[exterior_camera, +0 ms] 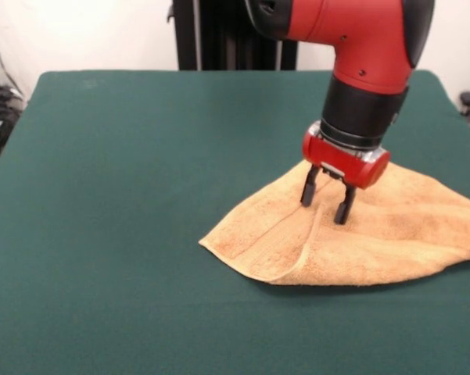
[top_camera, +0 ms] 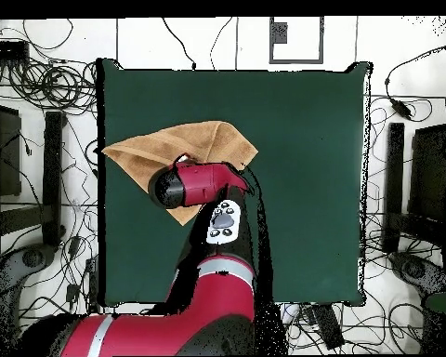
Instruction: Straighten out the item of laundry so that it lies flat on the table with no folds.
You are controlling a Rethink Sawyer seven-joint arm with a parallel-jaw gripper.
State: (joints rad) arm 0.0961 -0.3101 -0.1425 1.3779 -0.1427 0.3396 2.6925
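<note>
White wall and a black pedestal stand behind the counter (exterior_camera: 141,234), which is covered in dark green cloth. Going from left to right in the front view, the left half of the counter carries nothing. Then comes the towel (exterior_camera: 391,234), on the right half, and it reaches the right edge of the counter, about midway between the near edge and the far edge.

The towel is not flat. It looks folded over on itself into a shape near to a triangle. One blunt corner points left, toward the middle of the counter. The folded edge runs along the near side, and a ridge runs from the near side up toward the hand. Its long axis goes about left to right, parallel to the near edge.

The hand (exterior_camera: 327,205) hangs straight down over the towel, a little left of its middle and right over the top end of the ridge, with one finger on each side of it. Its two dark fingers (exterior_camera: 308,191) stand apart, so it is released and grasps nothing. The tips seem to touch the cloth or to be just above it; I cannot tell which.

I judge that the coming move depends on this: the doubled layer lies under the hand and to its right, so the top layer must be pinched and carried away from the folded near edge.
</note>
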